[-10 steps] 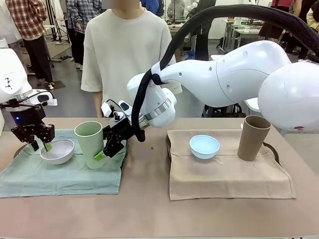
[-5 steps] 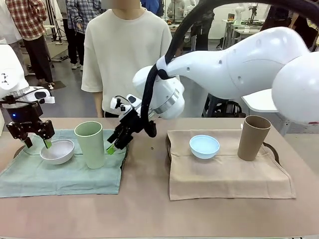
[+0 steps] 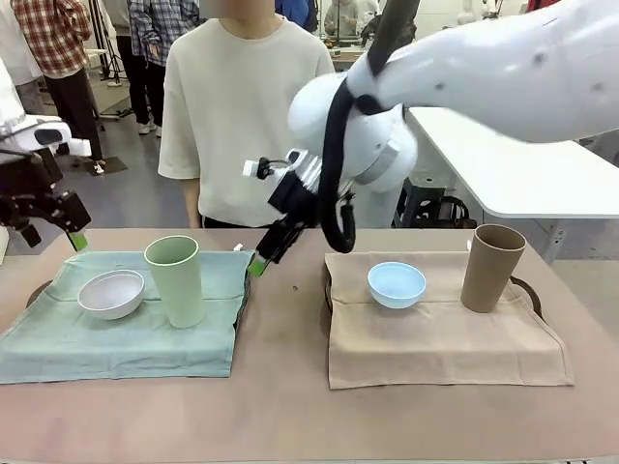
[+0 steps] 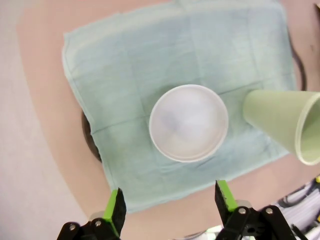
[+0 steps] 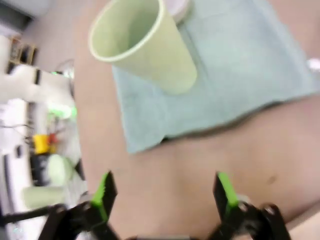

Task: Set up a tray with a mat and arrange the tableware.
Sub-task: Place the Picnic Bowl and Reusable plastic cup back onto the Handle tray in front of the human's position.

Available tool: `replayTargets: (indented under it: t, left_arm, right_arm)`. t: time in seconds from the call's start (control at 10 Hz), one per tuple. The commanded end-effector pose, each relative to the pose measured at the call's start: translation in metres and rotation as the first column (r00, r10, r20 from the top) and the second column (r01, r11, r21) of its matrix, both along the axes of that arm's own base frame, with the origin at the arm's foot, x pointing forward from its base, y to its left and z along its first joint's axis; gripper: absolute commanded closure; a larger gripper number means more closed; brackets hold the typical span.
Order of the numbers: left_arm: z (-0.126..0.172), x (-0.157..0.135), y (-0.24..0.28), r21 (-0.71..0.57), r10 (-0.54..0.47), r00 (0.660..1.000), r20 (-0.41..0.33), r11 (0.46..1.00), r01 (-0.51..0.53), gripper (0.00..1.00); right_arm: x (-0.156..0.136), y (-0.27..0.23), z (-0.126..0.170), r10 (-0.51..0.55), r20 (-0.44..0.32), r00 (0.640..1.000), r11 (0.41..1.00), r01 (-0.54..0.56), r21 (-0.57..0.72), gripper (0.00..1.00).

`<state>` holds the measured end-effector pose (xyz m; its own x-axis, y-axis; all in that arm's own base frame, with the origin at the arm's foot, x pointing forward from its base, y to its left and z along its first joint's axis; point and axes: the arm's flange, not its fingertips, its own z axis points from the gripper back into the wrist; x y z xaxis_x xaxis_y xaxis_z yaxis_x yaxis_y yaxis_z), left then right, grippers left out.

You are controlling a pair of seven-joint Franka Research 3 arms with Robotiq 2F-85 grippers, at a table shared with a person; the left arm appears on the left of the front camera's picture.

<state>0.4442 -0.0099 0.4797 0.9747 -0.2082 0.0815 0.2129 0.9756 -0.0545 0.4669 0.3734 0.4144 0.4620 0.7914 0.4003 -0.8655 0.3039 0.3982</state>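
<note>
Tableware, front view: white bowl (image 3: 111, 293) and light green tumbler (image 3: 176, 280) stand side by side on the green mat (image 3: 116, 338) at table left, bowl to the left, upright tumbler just beside it. A dark tray rim (image 3: 37, 290) shows at the mat's left edge. Pale blue bowl (image 3: 397, 284) and tan-brown tumbler (image 3: 491, 268) stand on the beige mat (image 3: 435, 338) at table right, well apart, tumbler at the far right corner. The left gripper (image 3: 50, 235) hangs above the table's left edge, clear of the bowl, one green pad showing. The right gripper (image 3: 259, 263) reaches across the middle and hovers over the gap between the two mats, holding nothing. A person (image 3: 247, 106) in a pale shirt stands at the far side.

Left wrist view: left gripper (image 4: 170, 202) has its jaws spread wide, empty. White bowl (image 4: 188, 122) sits below on the green mat (image 4: 130, 65); green tumbler (image 4: 285, 122) just beside it, apart from it.

Right wrist view: picture blurred. Right gripper (image 5: 162, 192) has its jaws wide apart, empty, over bare table (image 5: 200, 160). Green tumbler (image 5: 142, 42) stands on the green mat (image 5: 240, 75) beyond.
</note>
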Motion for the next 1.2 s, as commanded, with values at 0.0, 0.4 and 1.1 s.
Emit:
replayTargets:
  t: [0.0,0.4,1.1]
  left_arm:
    - [0.020,-0.011,-0.020,0.017,-0.081,0.996,0.046,0.997,0.080,0.06]
    - [0.052,-0.027,-0.078,0.072,-0.130,0.985,0.109,0.990,0.123,0.06]
    - [0.053,-0.028,-0.082,0.054,-0.142,0.984,0.108,0.989,0.137,0.06]
  right_arm:
    - [-0.019,-0.020,0.041,-0.187,-0.111,0.976,0.976,0.172,-0.131,0.00]
    - [-0.062,-0.047,0.124,-0.489,-0.016,0.872,0.775,0.426,-0.468,0.00]
    - [-0.079,-0.055,0.137,-0.518,0.000,0.856,0.739,0.447,-0.503,0.00]
